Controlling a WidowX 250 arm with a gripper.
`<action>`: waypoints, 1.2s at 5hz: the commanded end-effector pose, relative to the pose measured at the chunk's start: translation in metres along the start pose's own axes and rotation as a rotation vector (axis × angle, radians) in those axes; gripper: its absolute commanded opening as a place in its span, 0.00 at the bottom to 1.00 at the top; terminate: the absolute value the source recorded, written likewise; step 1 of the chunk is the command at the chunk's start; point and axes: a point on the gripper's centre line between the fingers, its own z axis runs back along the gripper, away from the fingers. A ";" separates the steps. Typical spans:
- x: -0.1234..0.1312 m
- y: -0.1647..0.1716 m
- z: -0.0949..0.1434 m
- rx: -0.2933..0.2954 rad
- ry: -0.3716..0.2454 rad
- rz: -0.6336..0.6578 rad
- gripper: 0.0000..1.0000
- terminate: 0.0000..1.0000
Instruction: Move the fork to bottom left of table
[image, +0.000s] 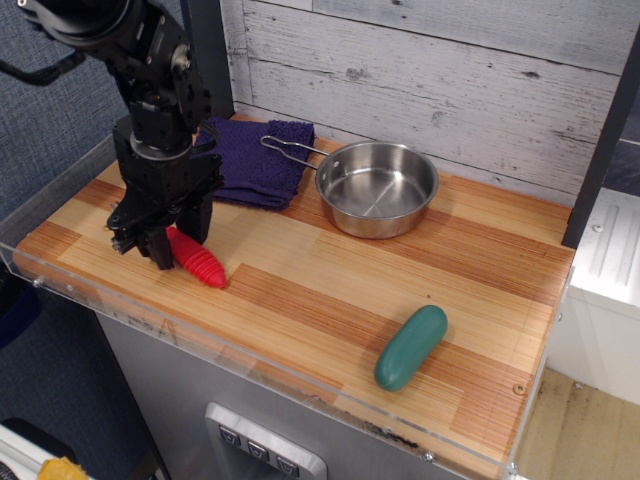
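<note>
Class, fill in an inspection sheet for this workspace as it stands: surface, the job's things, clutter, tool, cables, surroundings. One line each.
Surface: wooden table of light and reddish planks with a clear plastic rim.
Job's things: fork, red ribbed handle showing near the front left of the table; its prongs are hidden by the tool.
Clutter: steel pan at the back, purple cloth behind the arm with the pan's handle over its edge, green pickle-shaped toy at the front right.
Tool: tool down over the fork's hidden end; whether it grips cannot be told.
Cables: a black one loops at the top left by the arm.
Surroundings: whitewashed plank wall behind, grey base below.
</note>
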 end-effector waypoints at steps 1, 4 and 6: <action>-0.017 -0.001 0.022 -0.036 0.001 0.019 1.00 0.00; -0.008 -0.025 0.093 -0.187 -0.045 -0.042 1.00 0.00; -0.011 -0.022 0.115 -0.204 -0.052 -0.097 1.00 0.00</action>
